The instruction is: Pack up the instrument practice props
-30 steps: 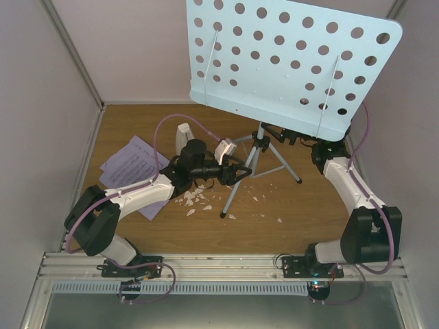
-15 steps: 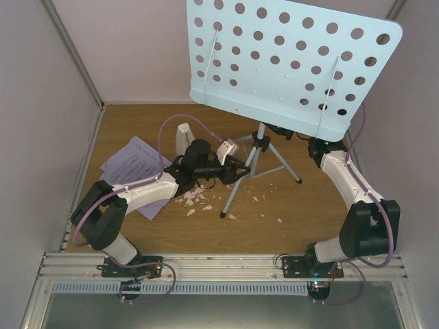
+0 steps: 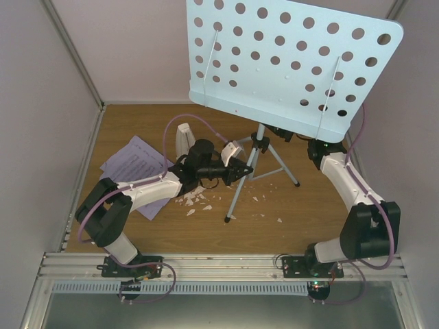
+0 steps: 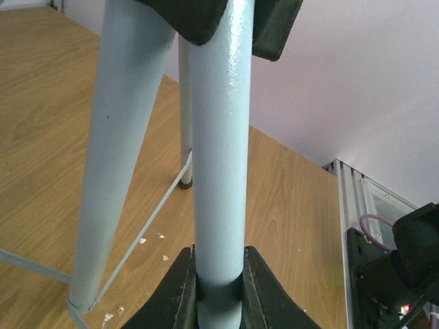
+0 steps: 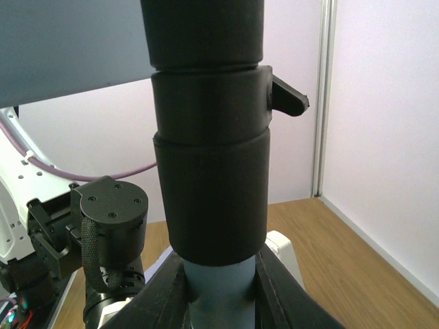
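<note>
L jaws clamp music stand (image 3: 267, 103) leg; R jaws clamp its post; sheet pgs (image 3: 130, 161) print unreadable.

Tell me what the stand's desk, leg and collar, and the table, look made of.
Desk: likely painted sheet metal, thin, punched holes, satin pale blue. Leg: probably metal tube, speckled pale blue coat with a sheen. Collar: matt black, probably plastic. Table: wood-grain top, maybe laminate.
</note>
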Available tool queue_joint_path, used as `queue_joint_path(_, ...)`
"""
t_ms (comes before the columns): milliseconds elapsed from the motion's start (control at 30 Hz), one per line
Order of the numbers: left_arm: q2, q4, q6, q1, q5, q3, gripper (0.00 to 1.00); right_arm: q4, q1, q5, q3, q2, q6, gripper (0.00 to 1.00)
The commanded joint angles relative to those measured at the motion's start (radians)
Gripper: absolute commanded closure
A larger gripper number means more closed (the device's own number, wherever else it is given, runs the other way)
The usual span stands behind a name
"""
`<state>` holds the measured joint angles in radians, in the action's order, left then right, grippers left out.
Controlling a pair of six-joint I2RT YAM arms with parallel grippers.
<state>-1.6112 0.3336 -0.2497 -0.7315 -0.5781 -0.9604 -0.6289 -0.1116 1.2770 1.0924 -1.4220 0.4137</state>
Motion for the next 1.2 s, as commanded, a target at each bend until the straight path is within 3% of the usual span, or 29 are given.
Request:
queue_joint_path(0,0.026,0.149,-0.017,-0.005,0.018,-0.007,1.0,0.074,-0.043,0.008,-0.033,0.076,0.054,0.99)
queue_joint_path(633,0.159,0.272,-0.058,-0.014,0.106,-0.14,1.0,0.174,-0.102,-0.047,-0.217,0.172,-0.009,1.0)
queue_joint_path(900,0.167,0.297,-0.069,-0.015,0.114,-0.08,1.0,0.171,-0.115,-0.088,-0.255,0.191,-0.001,0.99)
queue_joint_path(1167,0.204,0.296,-0.037,-0.015,0.086,0.098,1.0,0.141,-0.115,-0.161,-0.229,0.235,0.026,0.77)
